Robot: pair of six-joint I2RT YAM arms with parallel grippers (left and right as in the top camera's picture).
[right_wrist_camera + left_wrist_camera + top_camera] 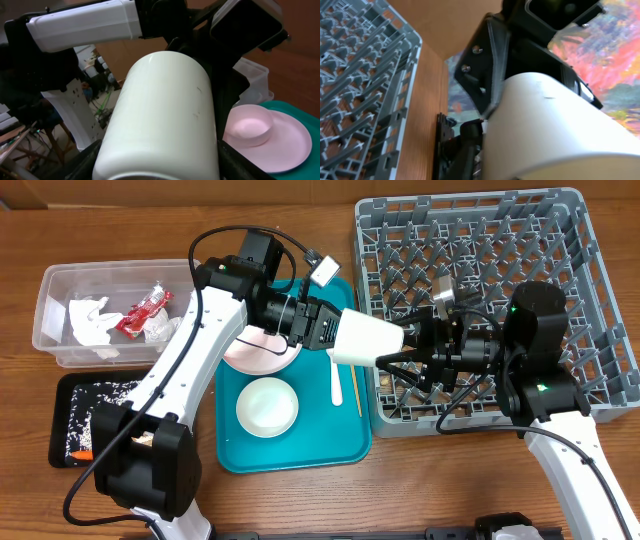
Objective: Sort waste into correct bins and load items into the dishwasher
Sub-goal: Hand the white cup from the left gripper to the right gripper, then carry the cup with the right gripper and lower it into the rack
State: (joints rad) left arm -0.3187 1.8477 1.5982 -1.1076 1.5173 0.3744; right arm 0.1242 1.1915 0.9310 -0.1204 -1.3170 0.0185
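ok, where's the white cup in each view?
Overhead: white cup centre frame, on its side, left of the grey rack.
Left wrist: cup fills lower right; rack at left.
Right wrist: cup fills the centre; rack not in view.
Shared landmark: pink plate, overhead and right wrist; rack, overhead and left wrist.

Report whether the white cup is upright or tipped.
Tipped: the white cup lies sideways in the air, its long axis roughly level, between the left claw and the right claw.
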